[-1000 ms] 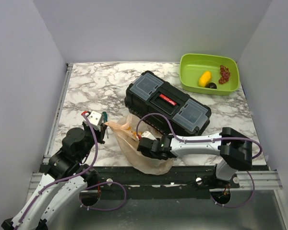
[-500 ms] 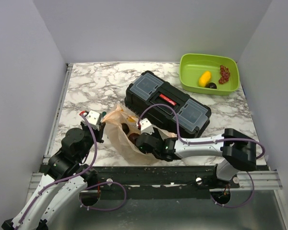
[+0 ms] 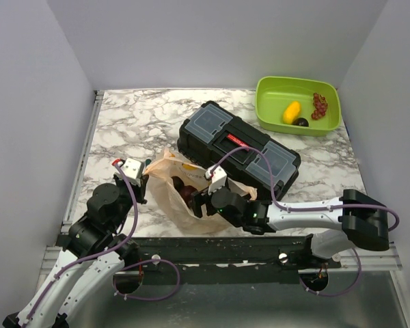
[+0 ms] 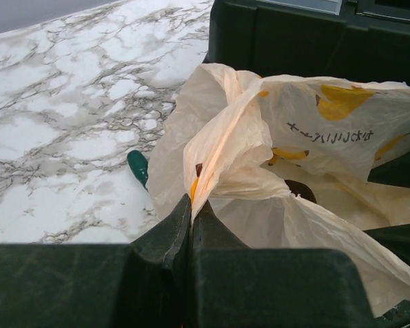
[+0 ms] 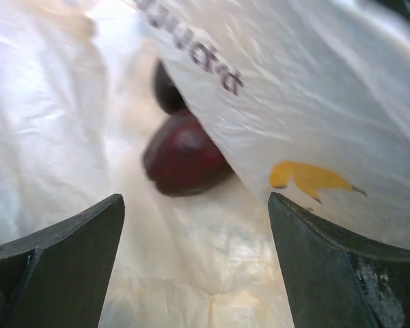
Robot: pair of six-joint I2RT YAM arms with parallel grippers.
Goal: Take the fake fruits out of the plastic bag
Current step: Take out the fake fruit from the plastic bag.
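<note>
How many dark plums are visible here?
3. One plum in the green bin; two in the plastic bag: a reddish one, another behind it. More may be hidden.

Pointing into the plastic bag with the right gripper spread wide, its fingers framing the lower corners. Facing a dark red fake fruit just ahead, half tucked under a printed fold of the bag, touching a darker fruit behind.

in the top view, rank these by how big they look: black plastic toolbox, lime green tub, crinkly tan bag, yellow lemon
1. black plastic toolbox
2-3. crinkly tan plastic bag and lime green plastic tub: close in size, and the bag is crumpled and partly covered, so they are not ranked
4. yellow oval plastic lemon
</note>
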